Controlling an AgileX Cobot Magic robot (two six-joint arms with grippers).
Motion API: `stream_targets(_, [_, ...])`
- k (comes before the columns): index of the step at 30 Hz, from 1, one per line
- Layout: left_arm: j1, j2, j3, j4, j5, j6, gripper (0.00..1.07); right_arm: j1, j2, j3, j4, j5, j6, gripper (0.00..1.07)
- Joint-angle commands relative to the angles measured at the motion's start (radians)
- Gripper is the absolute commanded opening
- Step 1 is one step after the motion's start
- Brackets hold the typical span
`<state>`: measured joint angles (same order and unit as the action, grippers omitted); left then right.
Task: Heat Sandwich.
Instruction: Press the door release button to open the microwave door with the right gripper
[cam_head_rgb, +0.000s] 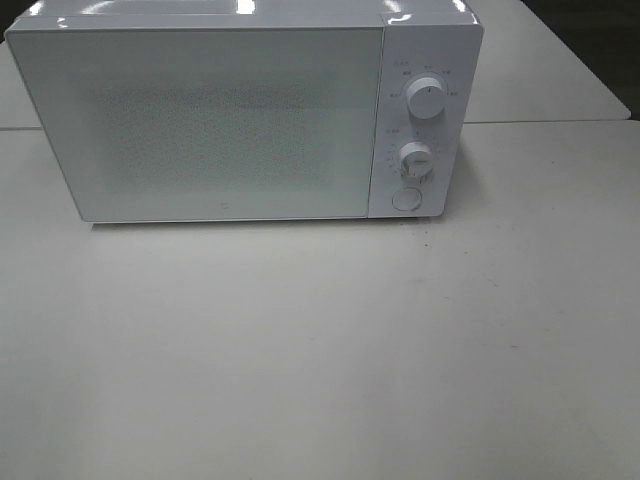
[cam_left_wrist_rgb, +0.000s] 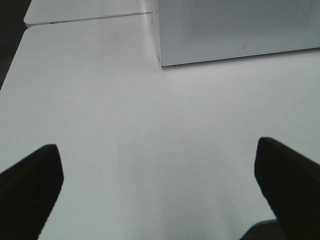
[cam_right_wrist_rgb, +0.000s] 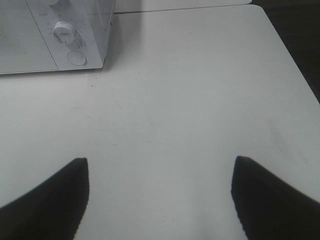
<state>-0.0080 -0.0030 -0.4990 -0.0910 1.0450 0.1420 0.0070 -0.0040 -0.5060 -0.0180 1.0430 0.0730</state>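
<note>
Well short of microwave (cam_head_rgb: 220, 120), both pincers (cam_left_wrist_rgb: 157, 146) (cam_right_wrist_rgb: 161, 160) agape

The left gripper (cam_left_wrist_rgb: 157, 187) sits at the near left of the scene, angled downward and toward the far side. Its two dark fingers (cam_left_wrist_rgb: 31, 192) are spread as wide as they go, with a broad open gap between them and nothing gripped. The right gripper (cam_right_wrist_rgb: 160, 197) sits at the near right in much the same forward, downward-tilted pose, its blunt dark fingertips (cam_right_wrist_rgb: 50, 202) also parted, a little less widely than the left pair and closed on nothing. Only the finger ends of each gripper show in the wrist views.
</note>
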Motion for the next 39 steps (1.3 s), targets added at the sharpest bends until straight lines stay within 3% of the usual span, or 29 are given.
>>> stream_targets(1, [0.003, -0.029, 0.0, -0.004, -0.006, -0.001, 1.03, -0.007, -0.028, 0.001, 0.004, -0.013, -0.021, 0.76])
stream_targets(18, [0.003, -0.029, 0.0, -0.004, -0.006, -0.001, 1.03, -0.007, 0.003, -0.002, 0.042, -0.018, -0.032, 0.76])
stream_targets(39, [0.003, -0.029, 0.0, -0.004, -0.006, -0.001, 1.03, -0.006, 0.435, -0.05, 0.11, -0.352, -0.039, 0.76])
